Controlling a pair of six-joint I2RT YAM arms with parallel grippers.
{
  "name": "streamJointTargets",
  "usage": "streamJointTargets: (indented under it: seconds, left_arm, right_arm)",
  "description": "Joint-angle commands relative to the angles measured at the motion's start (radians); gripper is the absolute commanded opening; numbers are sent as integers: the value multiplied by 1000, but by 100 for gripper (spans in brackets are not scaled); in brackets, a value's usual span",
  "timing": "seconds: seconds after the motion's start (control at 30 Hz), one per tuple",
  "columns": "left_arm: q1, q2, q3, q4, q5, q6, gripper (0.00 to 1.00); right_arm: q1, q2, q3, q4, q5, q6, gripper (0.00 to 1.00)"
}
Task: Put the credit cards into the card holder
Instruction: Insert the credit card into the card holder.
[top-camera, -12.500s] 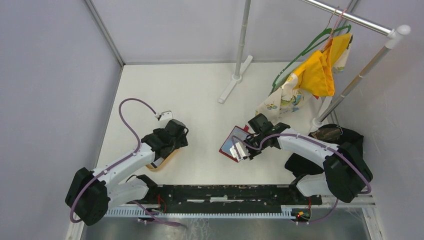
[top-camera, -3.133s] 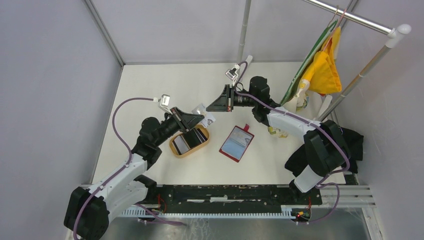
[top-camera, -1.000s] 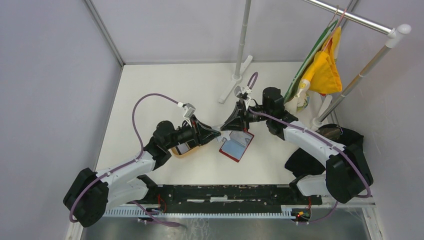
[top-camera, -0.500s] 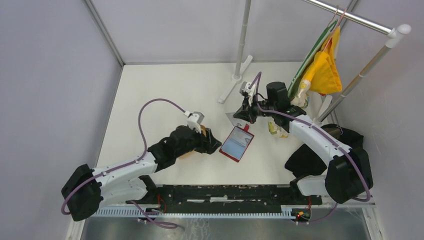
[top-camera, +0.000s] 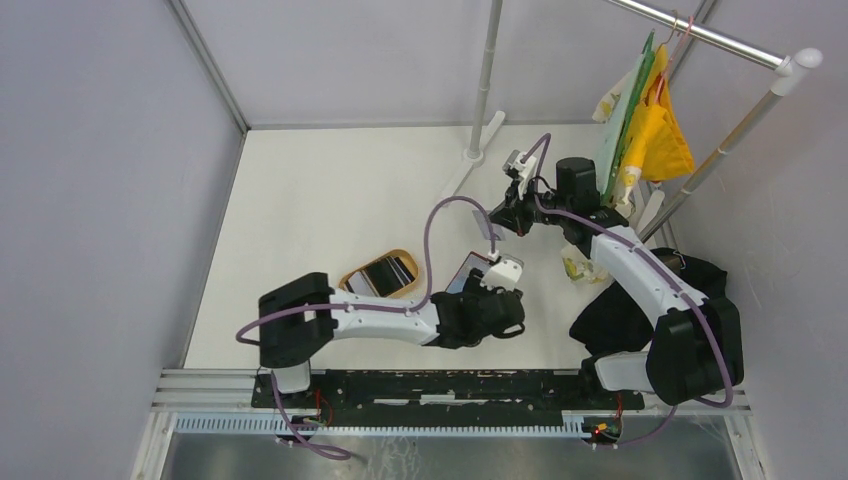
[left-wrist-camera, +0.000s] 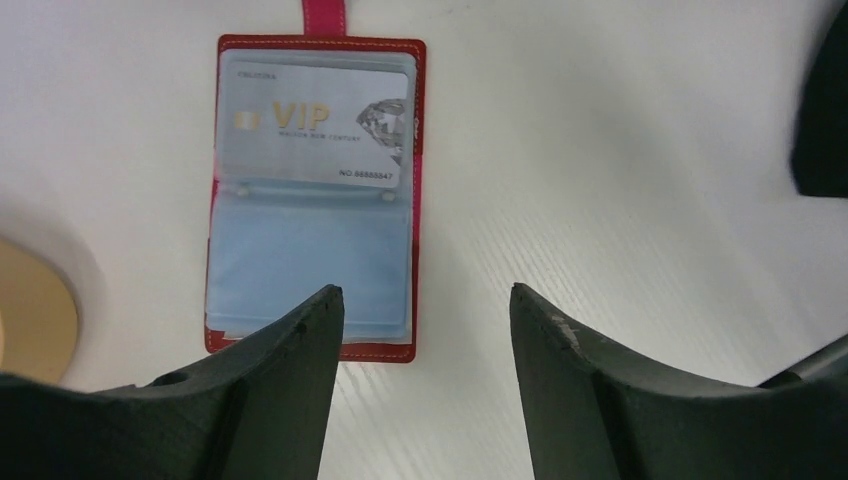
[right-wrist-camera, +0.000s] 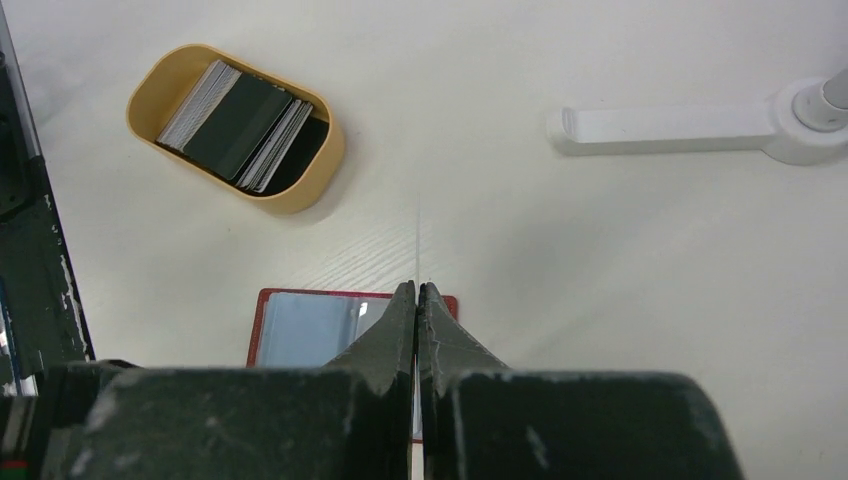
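The right tool (right-wrist-camera: 417, 287) has its fingers pressed together on a grey card (right-wrist-camera: 417, 240), seen edge-on as a thin line. It hangs above the counter (right-wrist-camera: 600, 260), at about 1 o'clock of the card holder (left-wrist-camera: 310, 200) in the overhead view. The holder lies open and flat. A VIP card (left-wrist-camera: 315, 125) already sits in its far pocket, and the lower pocket (left-wrist-camera: 305, 265) looks free.

The left tool (left-wrist-camera: 425, 292) hovers at the holder's near edge with its fingers apart, gripping nothing. The remaining credit cards (right-wrist-camera: 240, 125) are stacked in the tan tray (right-wrist-camera: 300, 190), at roughly 9 o'clock of the holder.

This looks like the delivery step for a second card. Next, the right tool probably has to descend toward 7 o'clock, tip the card nearly flat and feed its leading edge into the lower pocket's mouth (a narrow target). The left tool is well placed to pin the holder down so it does not slide.
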Motion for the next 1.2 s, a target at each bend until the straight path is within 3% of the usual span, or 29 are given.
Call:
streamJointTargets:
  seconds: [0.0,0.13,0.43,0.63,0.8,1.0,1.17]
  left_arm:
    - [-30,107,108,-131,-142,66,67]
    - [-30,158,124,-85,-87,108,63]
    - [-22,248,160,-142,-133,127,53]
    - [13,203,80,-148,-130,117,37]
    - [39,134,-20,-115,-104,136,31]
    - [43,36,-150,-56,-97,164,31]
    - [42,-159,-287,96,1,188,48]
  right_arm:
    - [-23,-13,5,42,-38,23,0]
    - [-28,-13,2,48,-41,27,0]
    - [-35,3,1,48,-58,32,0]
    - [-36,10,1,35,-60,18,0]
    - [-34,44,4,17,-92,7,0]
    - [-36,85,-30,54,-140,63,0]
    - [-36,96,-118,116,-196,116,0]
